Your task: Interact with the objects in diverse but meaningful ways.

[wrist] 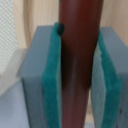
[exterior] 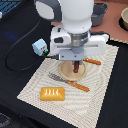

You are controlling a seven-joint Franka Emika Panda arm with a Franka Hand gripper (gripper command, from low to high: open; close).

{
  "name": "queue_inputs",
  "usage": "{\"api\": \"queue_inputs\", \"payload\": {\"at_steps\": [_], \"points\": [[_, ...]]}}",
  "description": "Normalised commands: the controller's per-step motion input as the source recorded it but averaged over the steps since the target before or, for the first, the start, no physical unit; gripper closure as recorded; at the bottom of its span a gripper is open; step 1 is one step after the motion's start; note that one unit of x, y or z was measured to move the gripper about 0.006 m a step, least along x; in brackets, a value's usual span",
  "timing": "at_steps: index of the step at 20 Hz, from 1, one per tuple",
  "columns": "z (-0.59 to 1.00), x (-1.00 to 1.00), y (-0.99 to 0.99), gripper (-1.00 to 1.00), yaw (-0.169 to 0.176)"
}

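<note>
A dark brown sausage (exterior: 76, 68) lies roughly level on or just above the round tan plate (exterior: 66, 73); I cannot tell which. My gripper (exterior: 76, 64) is shut on it from above. In the wrist view the sausage (wrist: 79, 45) fills the gap of the gripper (wrist: 77, 70), pressed on both sides by the green pads (wrist: 51, 75). The orange ridged bread block (exterior: 53, 93) lies on the woven mat (exterior: 35, 82), nearer the camera than the plate. A small white-and-blue carton (exterior: 40, 47) sits off the mat at the exterior view's left.
A fork (exterior: 60, 78) with an orange handle lies on the mat beside the plate. An orange knife handle (exterior: 93, 61) shows at the plate's right. A grey pot (exterior: 100, 12) and a bowl (exterior: 124, 19) stand at the back right. A black cable (exterior: 12, 60) loops at the left.
</note>
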Motion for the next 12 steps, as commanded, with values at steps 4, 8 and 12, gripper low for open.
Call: {"api": "queue_inputs", "payload": {"at_steps": [4,8,12], "points": [[0.01,0.07,0.00,-1.00,0.000],[0.00,0.07,0.00,-1.00,0.000],[0.08,0.07,0.00,-1.00,0.000]]}}
